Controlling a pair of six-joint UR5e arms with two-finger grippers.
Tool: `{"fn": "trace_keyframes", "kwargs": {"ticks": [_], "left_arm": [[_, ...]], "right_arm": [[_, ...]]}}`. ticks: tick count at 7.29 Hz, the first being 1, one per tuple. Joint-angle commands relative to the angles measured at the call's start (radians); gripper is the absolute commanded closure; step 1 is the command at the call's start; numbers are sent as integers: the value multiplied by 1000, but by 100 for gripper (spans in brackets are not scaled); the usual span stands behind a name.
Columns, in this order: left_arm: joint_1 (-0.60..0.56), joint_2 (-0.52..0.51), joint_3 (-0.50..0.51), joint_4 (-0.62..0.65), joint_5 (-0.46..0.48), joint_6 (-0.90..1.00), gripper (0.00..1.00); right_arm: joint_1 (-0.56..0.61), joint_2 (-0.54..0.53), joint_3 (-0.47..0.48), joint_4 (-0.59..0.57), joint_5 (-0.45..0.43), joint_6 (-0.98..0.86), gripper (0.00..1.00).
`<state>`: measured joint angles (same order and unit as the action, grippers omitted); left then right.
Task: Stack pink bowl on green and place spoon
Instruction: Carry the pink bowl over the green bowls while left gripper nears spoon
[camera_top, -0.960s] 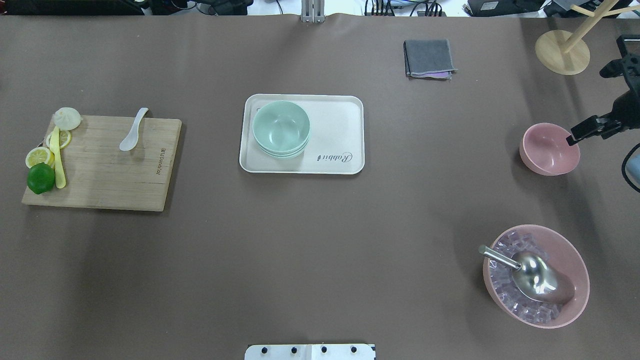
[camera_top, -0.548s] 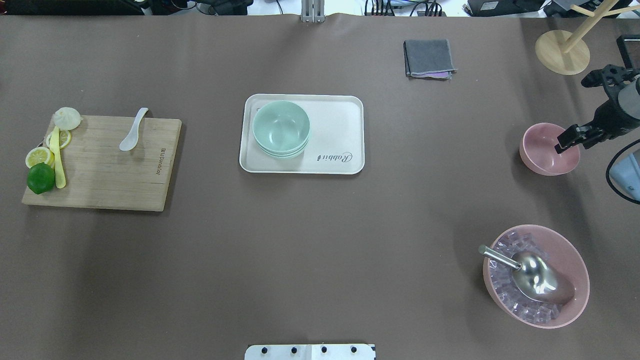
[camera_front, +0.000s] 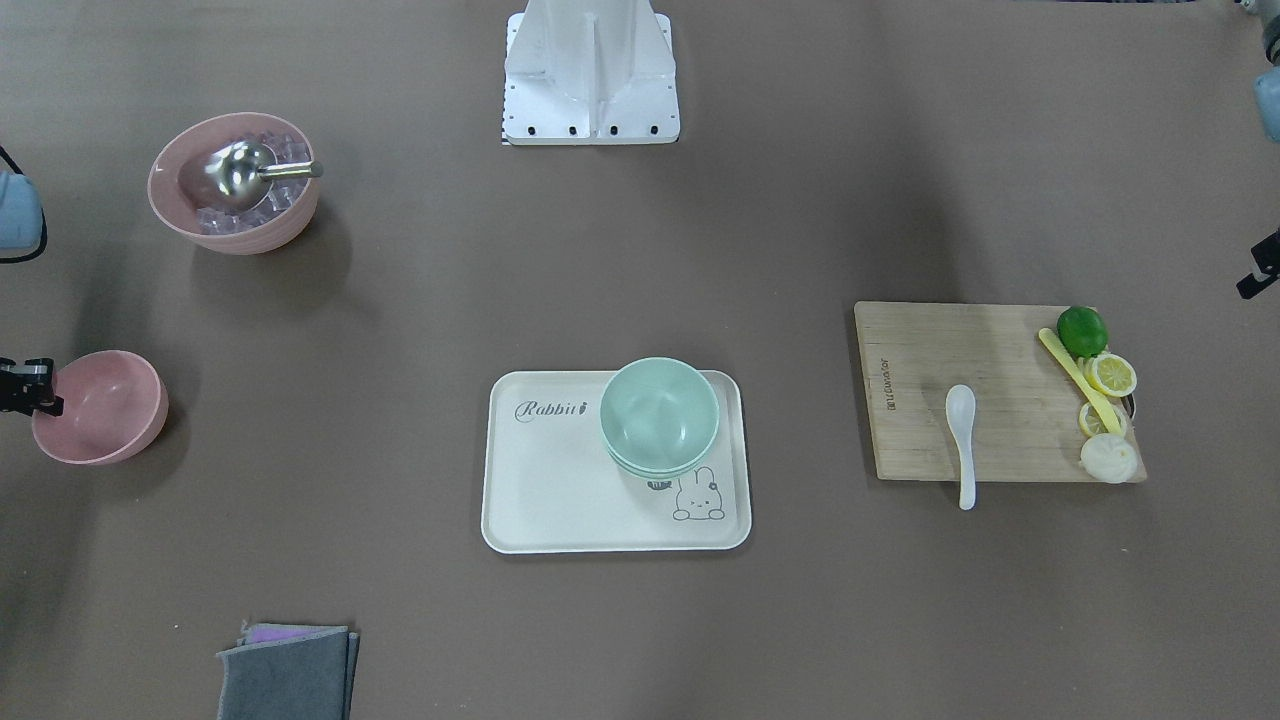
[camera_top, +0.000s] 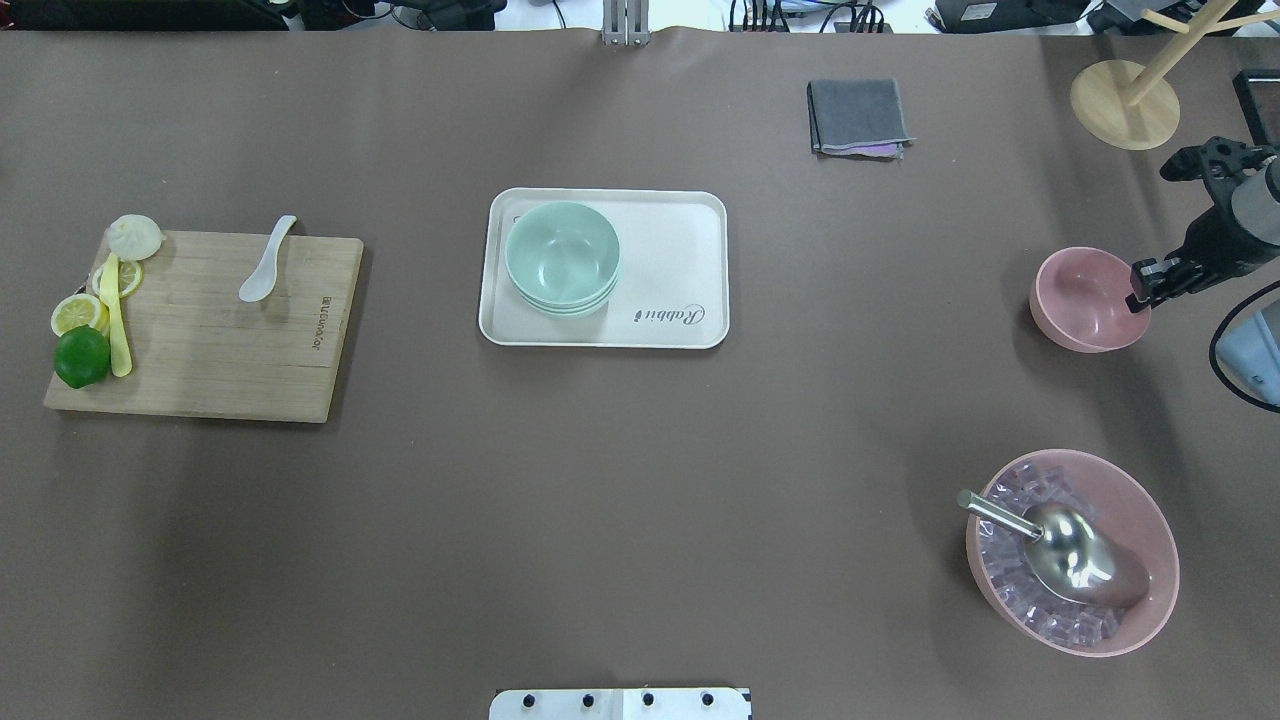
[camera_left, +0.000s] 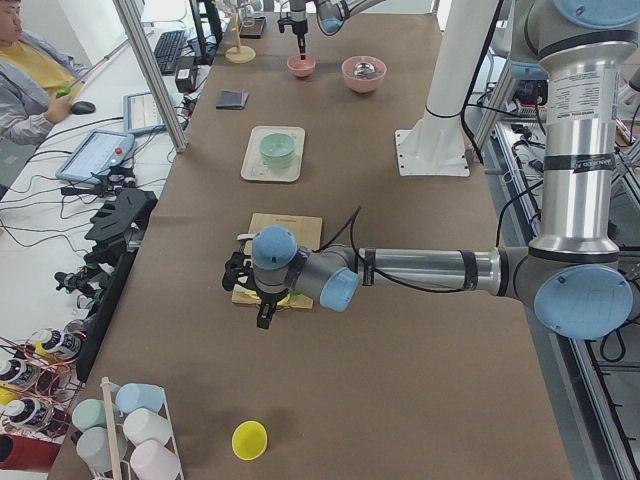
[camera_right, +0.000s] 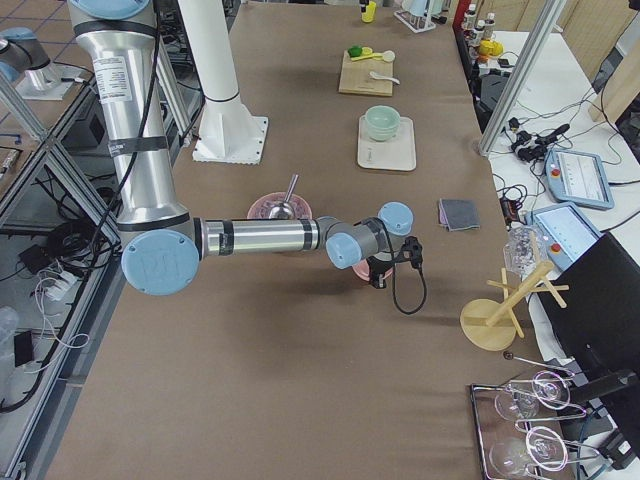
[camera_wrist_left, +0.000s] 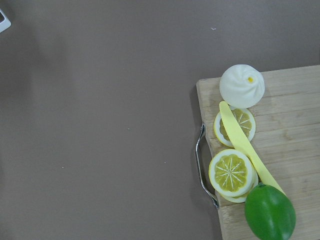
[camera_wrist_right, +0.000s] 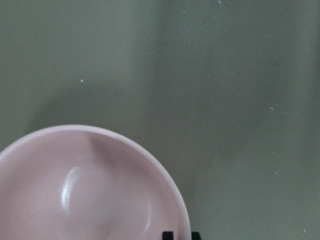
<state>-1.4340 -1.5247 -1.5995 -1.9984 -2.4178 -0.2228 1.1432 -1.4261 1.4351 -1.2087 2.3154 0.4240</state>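
The small pink bowl stands on the table at the right and also shows in the front-facing view. My right gripper is at the bowl's right rim. In the right wrist view its fingertips stand close together astride the rim of the pink bowl, closing on it. The stacked green bowls sit on the left part of a cream tray. The white spoon lies on the wooden cutting board. My left gripper hovers off the board's outer end. I cannot tell whether it is open or shut.
A large pink bowl with ice cubes and a metal scoop stands at the near right. A grey cloth and a wooden stand are at the far right. A lime, lemon slices, a yellow knife and a bun lie on the board's left.
My right gripper came down over the pink bowl, then settled at its right rim. The bowl has shifted slightly to the left. Nothing else has moved.
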Motion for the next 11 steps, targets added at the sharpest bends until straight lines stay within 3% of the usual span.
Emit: {"fn": "trace_keyframes", "kwargs": {"ticks": [1,4,6,8,11], "left_arm": [[6,-21,-26,1,-4,-131,1],[107,-81,-79,0,8,-297,3],[208,-182,-77,1,63,-445,3],[294,-250,-48,9,178,-455,8],[363,-380,120,4,262,-448,14]], "right_arm": [[1,42,36,-2,30,91,100],[-20,230,108,-11,110,430,100],[-118,309,210,-11,78,719,100],[-247,419,225,-15,-57,905,100],[-402,583,147,-18,-246,1086,100]]}}
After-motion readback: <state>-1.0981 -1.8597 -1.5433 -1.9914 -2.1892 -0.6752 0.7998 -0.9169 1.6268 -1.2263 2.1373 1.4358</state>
